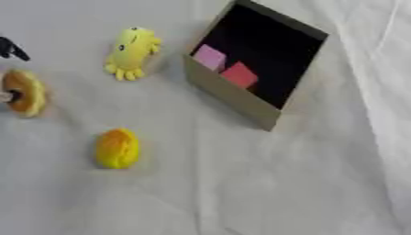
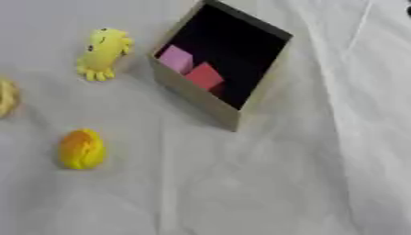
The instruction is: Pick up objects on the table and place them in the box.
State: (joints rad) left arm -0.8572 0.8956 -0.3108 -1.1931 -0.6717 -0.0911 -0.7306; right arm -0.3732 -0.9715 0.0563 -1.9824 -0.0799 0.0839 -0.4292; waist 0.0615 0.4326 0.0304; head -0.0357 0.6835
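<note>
Of the left robot hand (image 1: 11, 48) only a few dark fingertips are seen at the left edge of the left eye view; whether it is spread or curled cannot be told, and a soft toy is hooked on one finger. The right robot hand is shown in neither view.

Just below those fingertips, also at the left edge, a brown ring-shaped soft toy like a doughnut (image 1: 23, 92) hangs on a finger of the left robot hand above the white cloth-covered desk (image 1: 241, 183). It is judged the nearest thing to the left robot hand, with its long axis running near to far.

Farther right a yellow plush toy with short legs (image 1: 131, 51) is seen, and nearer the robot a yellow-orange oval soft toy (image 1: 117, 148), well apart from each other.

The open cardboard box with a dark interior (image 1: 233, 98) stands right of the plush toy and already holds a pink block (image 1: 210, 57) and a red block (image 1: 239, 75), side by side. Two toys are judged still to be picked up.
</note>
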